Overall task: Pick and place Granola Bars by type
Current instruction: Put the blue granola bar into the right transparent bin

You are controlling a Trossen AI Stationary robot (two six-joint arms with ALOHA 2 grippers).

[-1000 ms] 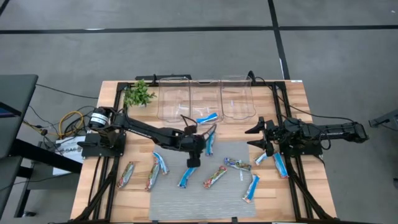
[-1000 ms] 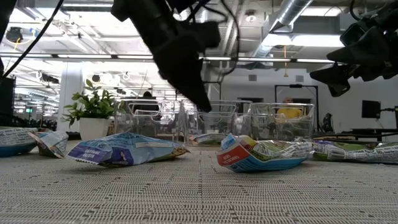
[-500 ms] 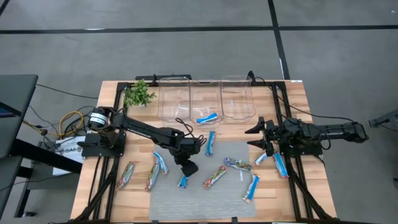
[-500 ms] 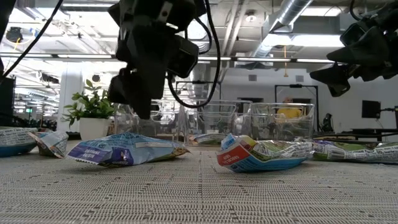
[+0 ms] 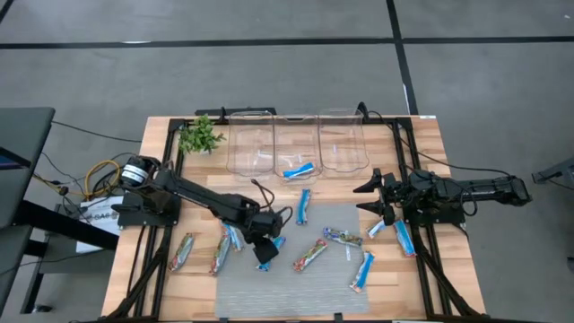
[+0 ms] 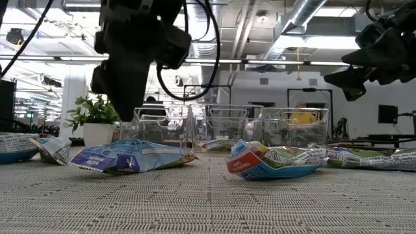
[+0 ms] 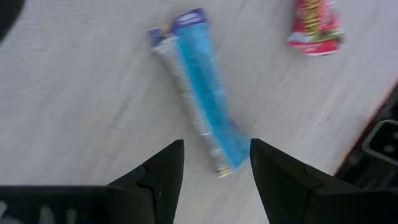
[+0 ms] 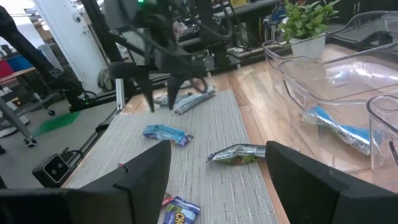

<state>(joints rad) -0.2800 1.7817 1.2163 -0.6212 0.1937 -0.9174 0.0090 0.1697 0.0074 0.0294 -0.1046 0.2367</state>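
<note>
Some lettering on the granola bar wrappers (image 6: 133, 156) can be made out.

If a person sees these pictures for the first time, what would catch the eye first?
Probably the left end effector, open above a blue granola bar on the grey mat. Then the three clear bins at the table's far edge; the middle one holds a blue bar.
</note>
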